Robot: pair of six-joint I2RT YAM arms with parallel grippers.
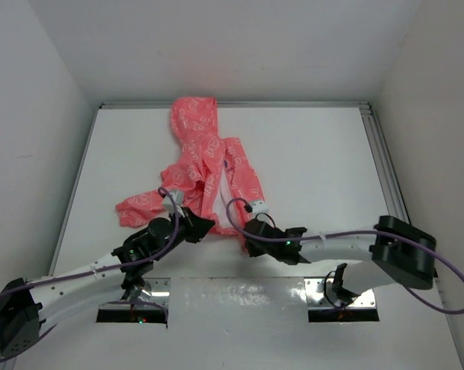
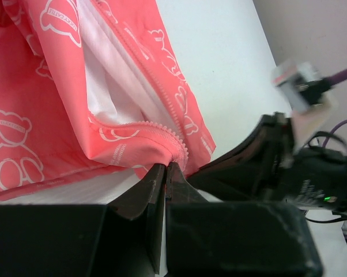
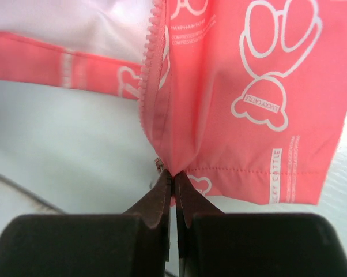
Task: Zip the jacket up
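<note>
The left gripper (image 2: 166,168) and right gripper (image 3: 173,175) each clamp the jacket (image 1: 203,146) beside its zipper (image 3: 151,69).

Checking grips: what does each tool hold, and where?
Both hold the jacket: left tool a hem corner at the zipper, right tool a zipper edge's bottom end.

1. Top view: fixed high above and behind the arm bases, tilted steeply down at the jacket (image 1: 205,166). Far off, with the whole jacket and the table (image 1: 332,169) around it in frame.
2. Left wrist view: mounted on the left gripper (image 2: 166,167), aimed along its fingers. Very near the jacket's hem, just left of the zipper.
3. Right wrist view: mounted on the right gripper (image 3: 173,173), aimed along its fingers. Very near the hem at the zipper's foot.
4. Shared by all three: the jacket's near hem beside the zipper. Also caught in the left wrist view, right of the hem: the right gripper.
</note>
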